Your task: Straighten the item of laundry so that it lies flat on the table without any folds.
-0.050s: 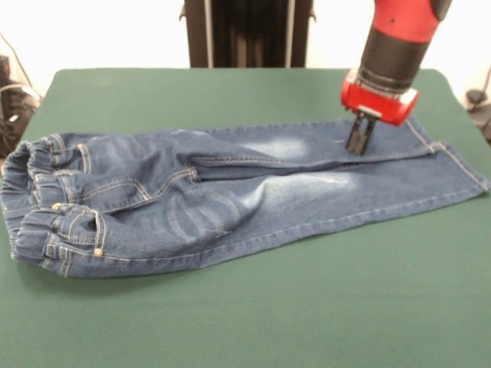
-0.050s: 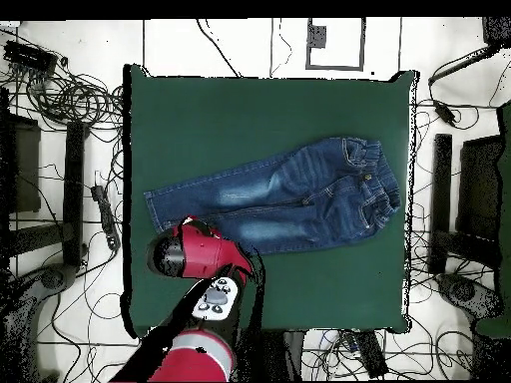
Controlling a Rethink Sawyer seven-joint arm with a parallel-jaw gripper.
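**Hand on the lower leg of the jeans**

From my remote station I see the jeans (image 1: 230,203) spread lengthwise across the green table (image 1: 230,322). In the front view the gathered waistband (image 1: 34,195) lies at the left and the two legs run to the right, the far leg partly overlapped by the near one along a raised crease. Pale faded patches mark the thighs. The waistband is bunched and stands up off the cloth. The red and black arm (image 1: 395,46) comes down over the far leg near its hem. The hand (image 1: 360,138) has its dark fingers drawn close together, tips touching the denim; I cannot tell whether any cloth is pinched between them. In the overhead view the hand hides the fingers.
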